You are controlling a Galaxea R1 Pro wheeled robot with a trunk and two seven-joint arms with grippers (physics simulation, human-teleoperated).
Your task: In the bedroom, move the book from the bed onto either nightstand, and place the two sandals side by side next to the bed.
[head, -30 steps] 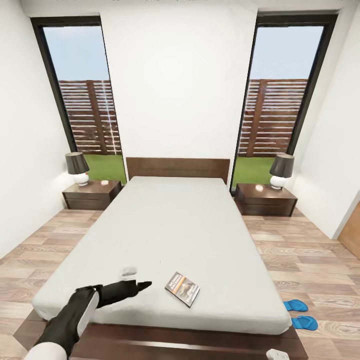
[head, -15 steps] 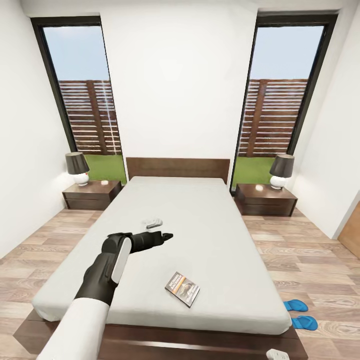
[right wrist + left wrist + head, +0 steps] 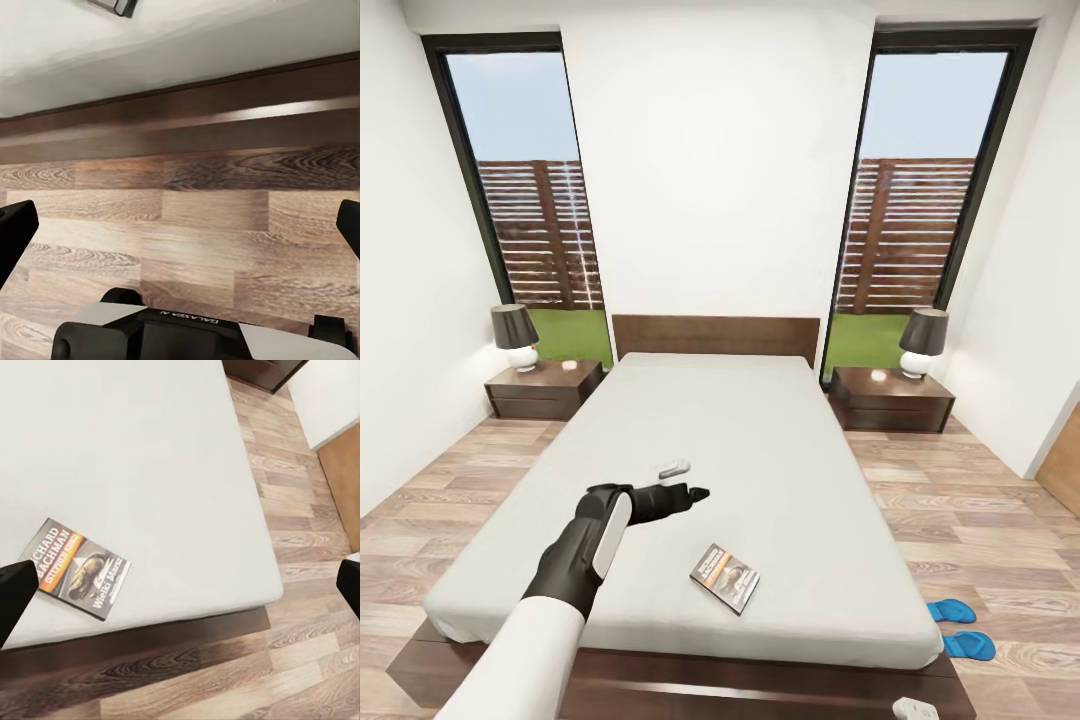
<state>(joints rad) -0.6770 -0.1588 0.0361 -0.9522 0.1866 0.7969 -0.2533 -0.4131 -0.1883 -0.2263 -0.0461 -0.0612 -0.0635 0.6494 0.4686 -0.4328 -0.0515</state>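
The book (image 3: 724, 578) lies flat near the foot of the pale grey bed (image 3: 710, 450), dark cover up with an orange band. My left gripper (image 3: 685, 481) hovers open over the mattress, up and to the left of the book, not touching it. In the left wrist view the book (image 3: 79, 568) lies between the spread fingertips (image 3: 15, 594) of the left gripper (image 3: 180, 589). The two blue sandals (image 3: 958, 627) lie on the floor by the bed's right foot corner. My right gripper (image 3: 180, 229) is open above the floor beside the bed frame (image 3: 195, 112).
Two dark nightstands (image 3: 545, 388) (image 3: 892, 398) flank the headboard, each carrying a lamp (image 3: 513, 336) (image 3: 922, 342). Wood-plank floor runs along both sides of the bed. My own base (image 3: 195, 334) shows at the right wrist view's lower edge. A brown door edge (image 3: 1063, 460) stands at the right.
My left arm has risen and reached forward over the mattress from beside the book's left, then settled slightly lower. The book and sandals have not moved.
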